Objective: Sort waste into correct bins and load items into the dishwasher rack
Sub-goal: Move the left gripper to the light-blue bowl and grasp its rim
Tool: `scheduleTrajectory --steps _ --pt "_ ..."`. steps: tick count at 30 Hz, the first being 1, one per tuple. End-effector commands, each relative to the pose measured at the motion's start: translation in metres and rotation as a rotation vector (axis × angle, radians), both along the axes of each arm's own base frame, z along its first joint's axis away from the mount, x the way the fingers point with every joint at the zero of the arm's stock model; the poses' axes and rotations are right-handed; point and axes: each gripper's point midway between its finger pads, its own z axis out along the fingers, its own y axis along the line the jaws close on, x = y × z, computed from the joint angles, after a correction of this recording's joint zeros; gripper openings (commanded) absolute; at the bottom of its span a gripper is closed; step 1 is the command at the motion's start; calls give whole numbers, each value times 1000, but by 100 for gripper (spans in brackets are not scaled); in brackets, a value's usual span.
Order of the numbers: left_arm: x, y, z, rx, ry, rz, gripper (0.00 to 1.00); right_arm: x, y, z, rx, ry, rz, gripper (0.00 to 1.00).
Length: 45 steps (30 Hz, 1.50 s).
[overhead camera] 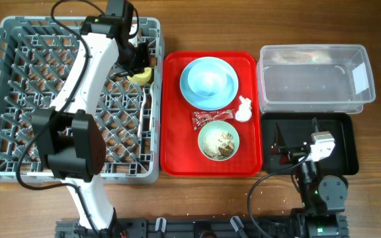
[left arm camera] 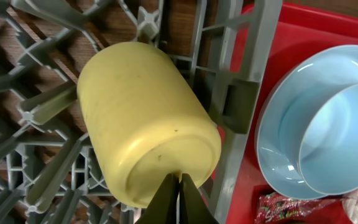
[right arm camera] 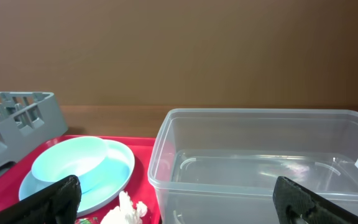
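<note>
My left gripper (left arm camera: 179, 182) is shut and empty at the base of the small yellow cup (left arm camera: 145, 118), which lies on its side among the pegs at the right wall of the grey-blue dishwasher rack (overhead camera: 18, 99). The cup also shows in the overhead view (overhead camera: 141, 76). On the red tray, a pale blue bowl (overhead camera: 207, 78) sits on the pale blue plate (overhead camera: 229, 92). Near them are the red wrapper (overhead camera: 210, 117), the white tissue (overhead camera: 245, 110) and a second bowl with brown food scraps (overhead camera: 218, 141). My right gripper (right arm camera: 182, 208) is open and empty over the black tray (overhead camera: 339, 142).
The clear tub (overhead camera: 313, 78) stands behind the black tray and fills the lower right of the right wrist view (right arm camera: 266, 162). The red serving tray (overhead camera: 177, 152) lies between the rack and the bins. A thin white piece, perhaps cutlery, lies in the rack by its right wall (overhead camera: 142, 114).
</note>
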Motion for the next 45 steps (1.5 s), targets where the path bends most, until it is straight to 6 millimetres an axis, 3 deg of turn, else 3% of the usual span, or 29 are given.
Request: scheduleTrajectory --steps 1,3,15,22,26,29,35,37,43,45 --pt "3 22 -8 99 -2 66 4 0 1 2 12 -9 10 99" --pt "7 33 -8 152 -21 118 4 0 1 2 12 -9 10 100" --pt "15 33 -4 145 -54 148 4 0 1 2 12 -9 10 100" --pt "17 32 52 92 -188 223 4 0 1 2 12 -9 10 100" --pt "9 28 58 70 -175 215 4 0 1 2 12 -9 10 100" --pt "3 5 58 -6 -150 168 4 0 1 2 12 -9 10 100" --pt "-29 -77 59 -155 -70 -15 16 0 1 2 12 -9 10 100" --pt "-46 -107 57 -151 -52 -95 33 0 1 2 12 -9 10 100" --pt "-76 -179 57 -71 -137 -281 41 0 1 2 12 -9 10 100" --pt "-76 -197 54 -44 -188 -316 45 0 1 2 12 -9 10 100"
